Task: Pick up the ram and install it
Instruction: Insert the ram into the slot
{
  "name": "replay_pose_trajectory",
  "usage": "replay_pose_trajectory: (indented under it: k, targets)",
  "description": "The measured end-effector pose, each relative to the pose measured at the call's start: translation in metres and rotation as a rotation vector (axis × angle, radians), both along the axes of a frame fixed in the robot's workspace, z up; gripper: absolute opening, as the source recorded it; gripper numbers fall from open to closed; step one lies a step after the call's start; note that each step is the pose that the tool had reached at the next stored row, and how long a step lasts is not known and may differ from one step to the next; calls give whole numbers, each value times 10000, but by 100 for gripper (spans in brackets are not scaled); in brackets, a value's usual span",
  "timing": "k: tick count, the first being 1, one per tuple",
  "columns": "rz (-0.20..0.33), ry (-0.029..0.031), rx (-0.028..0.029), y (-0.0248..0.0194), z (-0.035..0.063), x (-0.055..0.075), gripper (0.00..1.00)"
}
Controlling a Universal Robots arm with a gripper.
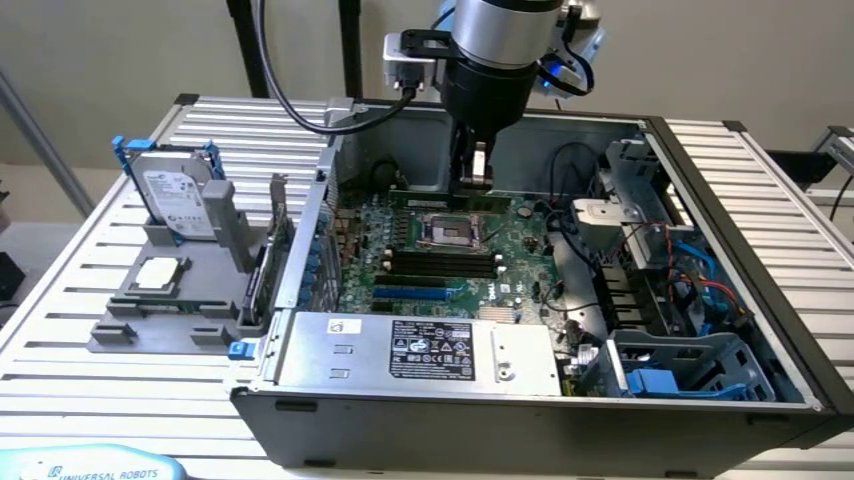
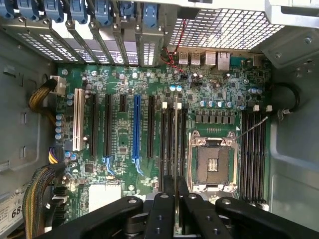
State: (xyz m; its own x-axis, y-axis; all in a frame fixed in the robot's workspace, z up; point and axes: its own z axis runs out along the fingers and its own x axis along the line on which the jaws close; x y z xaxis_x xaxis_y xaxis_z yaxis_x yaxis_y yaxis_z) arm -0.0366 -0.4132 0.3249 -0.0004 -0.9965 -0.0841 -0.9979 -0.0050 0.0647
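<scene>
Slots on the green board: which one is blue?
The one long blue slot, flanked by black slots; a white slot sits further off, and the rest are black.

Silver arm [image 1: 505, 25], black wrist housing [image 1: 487, 95], black cable [image 1: 272, 85]; black fingers [image 2: 168, 191], round pivots.

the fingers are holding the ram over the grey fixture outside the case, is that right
No: the fingers hold the ram over the motherboard inside the case, not over the grey fixture outside it. The exterior view shows it.
</scene>
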Motion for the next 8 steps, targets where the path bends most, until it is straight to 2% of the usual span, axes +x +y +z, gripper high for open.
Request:
replay_pose_trajectory:
  k: [8]
  targets:
    - [1, 0, 0, 0, 0, 0, 13]
